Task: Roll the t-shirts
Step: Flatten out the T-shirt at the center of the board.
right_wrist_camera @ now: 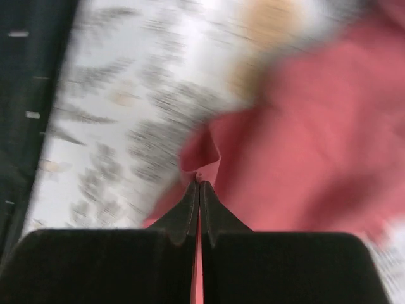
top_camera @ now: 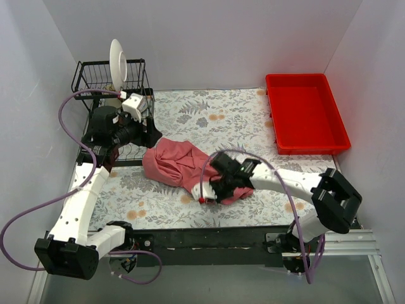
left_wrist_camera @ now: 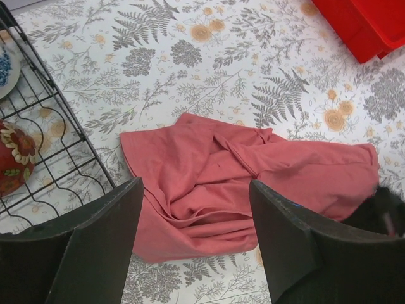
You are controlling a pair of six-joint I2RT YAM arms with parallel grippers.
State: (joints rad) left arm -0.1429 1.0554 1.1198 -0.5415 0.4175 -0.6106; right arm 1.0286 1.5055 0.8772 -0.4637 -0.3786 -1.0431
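**My right gripper (right_wrist_camera: 199, 187) is clamped on the t-shirt (top_camera: 180, 164); my left gripper (left_wrist_camera: 195, 187) hangs wide open, holding nothing.**

In the top view the t-shirt lies crumpled at the middle of the frame on the floral table cover (top_camera: 240, 117), running from centre-left down toward the lower right. My right gripper sits on its lower-right end. The right wrist view is blurred, but it shows my fingers pressed together with a thin fold of pink cloth pinched at their tips. My left gripper is at the shirt's upper-left end, just beside the black wire rack (top_camera: 95, 76). In the left wrist view the bunched shirt fills the gap between my two spread fingers, which look clear of the cloth. A white plate (top_camera: 117, 58) stands upright in the rack at upper left. The red tray (top_camera: 307, 114) sits at upper right, well apart from the shirt.
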